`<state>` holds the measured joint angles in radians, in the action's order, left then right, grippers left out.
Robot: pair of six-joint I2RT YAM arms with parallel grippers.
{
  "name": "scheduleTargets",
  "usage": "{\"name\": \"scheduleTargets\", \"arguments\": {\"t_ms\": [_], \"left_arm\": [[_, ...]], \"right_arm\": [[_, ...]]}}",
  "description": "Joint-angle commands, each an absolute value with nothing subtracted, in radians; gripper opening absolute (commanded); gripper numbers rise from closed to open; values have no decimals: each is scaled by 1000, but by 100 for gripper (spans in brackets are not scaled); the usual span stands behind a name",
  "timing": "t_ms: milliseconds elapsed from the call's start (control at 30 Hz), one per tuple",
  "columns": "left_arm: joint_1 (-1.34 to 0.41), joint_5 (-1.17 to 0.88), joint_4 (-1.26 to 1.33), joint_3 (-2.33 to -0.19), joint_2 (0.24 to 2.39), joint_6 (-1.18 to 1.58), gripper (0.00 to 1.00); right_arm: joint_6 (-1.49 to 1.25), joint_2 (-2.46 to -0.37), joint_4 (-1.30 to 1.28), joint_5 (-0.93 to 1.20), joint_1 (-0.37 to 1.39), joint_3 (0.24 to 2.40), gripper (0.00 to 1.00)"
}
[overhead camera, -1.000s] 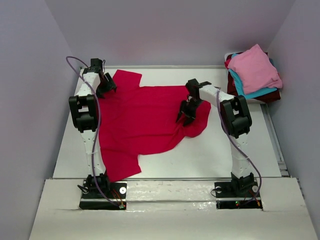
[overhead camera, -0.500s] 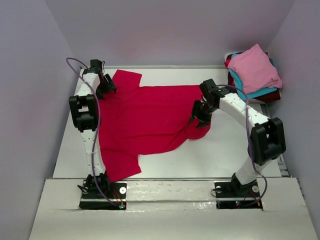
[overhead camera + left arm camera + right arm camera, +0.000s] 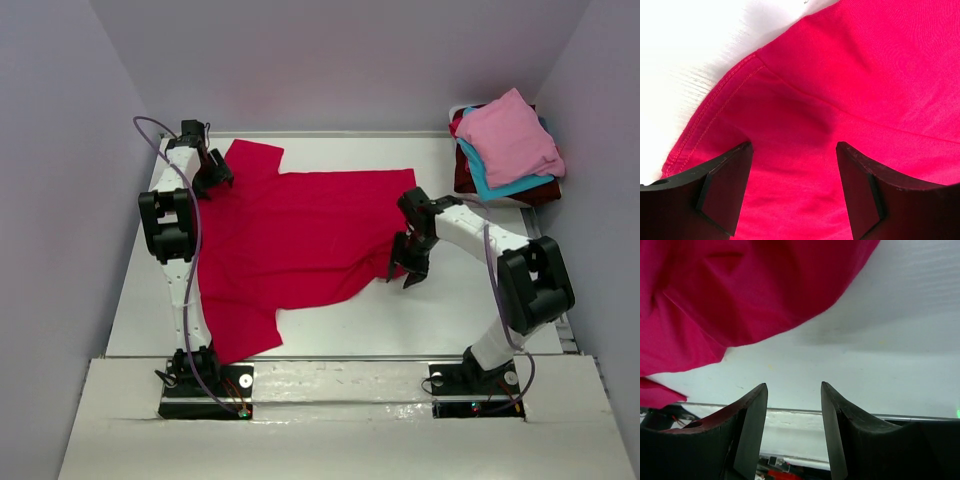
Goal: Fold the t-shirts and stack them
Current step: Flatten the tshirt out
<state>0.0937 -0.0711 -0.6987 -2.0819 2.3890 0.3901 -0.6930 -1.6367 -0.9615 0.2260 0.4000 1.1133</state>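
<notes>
Nearest the arm bases, the right gripper (image 3: 793, 385) hangs low over the bare white table (image 3: 450, 310), just off the right edge of the red shirt (image 3: 300, 240). Its jaws are partway apart w/ only table btwn them, fingers clear of the cloth. The wrist cam shows the shirt's curved edge just ahead of the fingertips, w/ a rumpled fold at the left of that view.

The red shirt lies spread across the middle of the table, mostly flat. One sleeve points to the near-left corner, the other to the far-left. Its right side is slightly rumpled by the gripper.

Further back on the left, the left gripper (image 3: 793, 146) sits at the shirt's far sleeve, by the shoulder. Its jaws are wide, one finger either side of a patch of red cloth. A stitched seam runs past the left finger & white table shows beyond the hem. Can't tell whether the fingertips press the cloth or hover just above it; the cloth isn't pinched.

Far-right corner: 3 unfolded shirts in a loose heap in a white bin, well apart from the red one. The pink shirt (image 3: 510, 135) is on top, the teal shirt (image 3: 495, 185) under it & the maroon shirt (image 3: 464, 172) at the bottom.
</notes>
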Motion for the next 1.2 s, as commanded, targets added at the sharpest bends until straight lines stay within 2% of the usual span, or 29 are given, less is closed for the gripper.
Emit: {"name": "scheduleTargets", "arguments": {"t_ms": [0,467,900,1167], "left_arm": [[98,-74,-698,-2112,2364,382,79],[98,-78,-673,-2079,2356,393,79],[98,-94,-669,-2100,2361,400,79],[98,-89,-669,-2085,2353,393,79]], "right_arm": [[-666,-1673,-995,74,431,1219,52],[-690,-1916,-1287,-301,693,1624,51],[-764,-1937,-1293,-391,742,1569,51],[-769,-2049,-1313,-443,805,1670,51]]}}
